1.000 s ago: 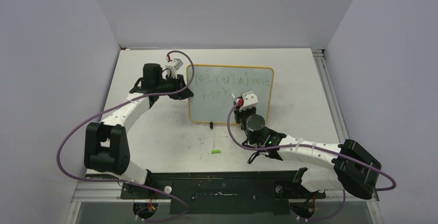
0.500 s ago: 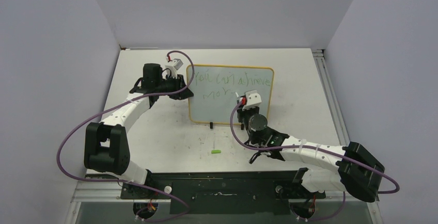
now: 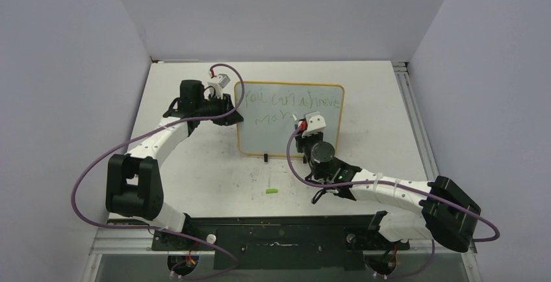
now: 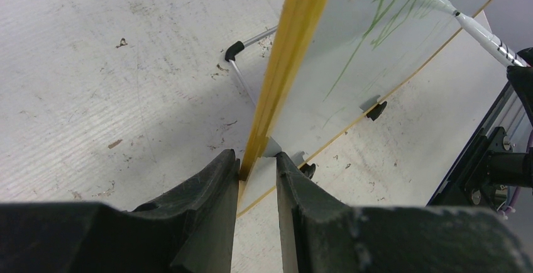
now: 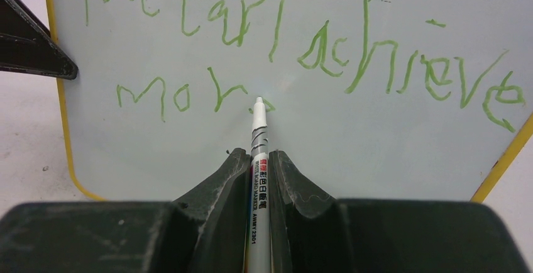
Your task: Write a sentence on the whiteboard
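Observation:
The whiteboard (image 3: 279,140) stands upright at mid-table, with a yellow frame and black clip feet. The sentence (image 3: 289,102) is in green, "You can achieve" above "mor". My left gripper (image 3: 232,114) is shut on the board's left frame edge (image 4: 295,53), one finger (image 4: 214,185) on each side. My right gripper (image 3: 300,132) is shut on a white whiteboard marker (image 5: 258,141). The marker's tip touches the board (image 5: 377,134) at a small stroke just after "mor" in the sentence (image 5: 302,53). The marker also shows in the left wrist view (image 4: 484,34).
A small green marker cap (image 3: 271,192) lies on the table in front of the board. A black clip foot (image 3: 265,158) sticks out below the board's lower edge. Grey walls close in the table at the back and both sides.
My right gripper with the marker shifted slightly right, then back left and up, at the end of "mor". My left arm and the board have not moved.

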